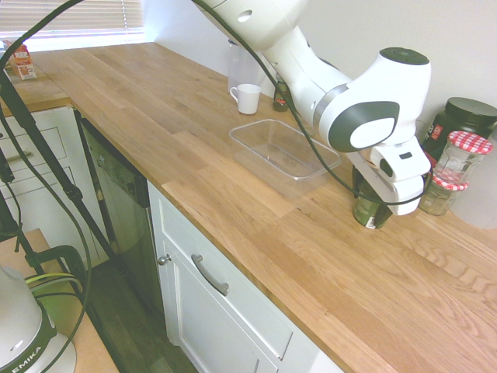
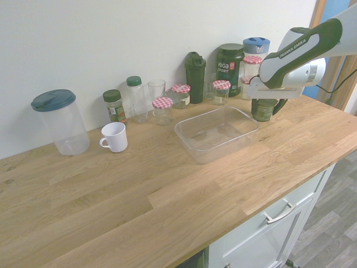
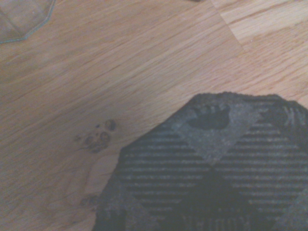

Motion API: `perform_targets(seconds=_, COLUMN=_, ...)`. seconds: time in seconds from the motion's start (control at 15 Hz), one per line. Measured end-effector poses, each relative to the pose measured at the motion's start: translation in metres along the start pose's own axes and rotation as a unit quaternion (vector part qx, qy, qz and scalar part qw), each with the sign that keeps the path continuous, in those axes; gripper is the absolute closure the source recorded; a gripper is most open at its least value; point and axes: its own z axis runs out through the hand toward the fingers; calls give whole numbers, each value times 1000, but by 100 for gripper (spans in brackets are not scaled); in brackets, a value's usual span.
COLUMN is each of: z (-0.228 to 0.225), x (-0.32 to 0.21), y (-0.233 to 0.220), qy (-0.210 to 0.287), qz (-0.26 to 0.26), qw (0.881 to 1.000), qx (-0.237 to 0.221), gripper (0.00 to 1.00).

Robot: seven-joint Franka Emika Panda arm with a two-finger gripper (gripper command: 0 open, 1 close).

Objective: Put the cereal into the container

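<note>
Hand: we see the hand (image 2: pixel 264 107) down over the cereal (image 1: pixel 371 208), fingers at its sides; we judge it not gripped, as the fingers are wide open.
Cereal: right of centre in the first exterior view, on the surface (image 1: pixel 233 186), just beside the container (image 1: pixel 283 148).
Risk: if our grip is shallow, the jar may slip on lifting; a low carry could clip the container's rim.
</note>
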Motion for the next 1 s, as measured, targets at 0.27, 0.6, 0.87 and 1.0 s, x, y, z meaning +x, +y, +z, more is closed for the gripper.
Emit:
perform_targets(seconds=0.27, z=-2, x=6, y=3, qy=2, qz=2, qw=1000, qx=1, gripper=100)
perform_targets(seconds=0.6, z=-26, x=14, y=3, qy=12, qz=-1, qw=1000, qx=17, gripper=100)
perform_targets(seconds=0.87, z=-102, x=-10, y=3, qy=25, qz=-37, qw=998, qx=43, gripper=100)
perform_targets(seconds=1.0, z=-146, x=-41, y=-1, qy=29, qz=-63, qw=996, qx=54, gripper=100)
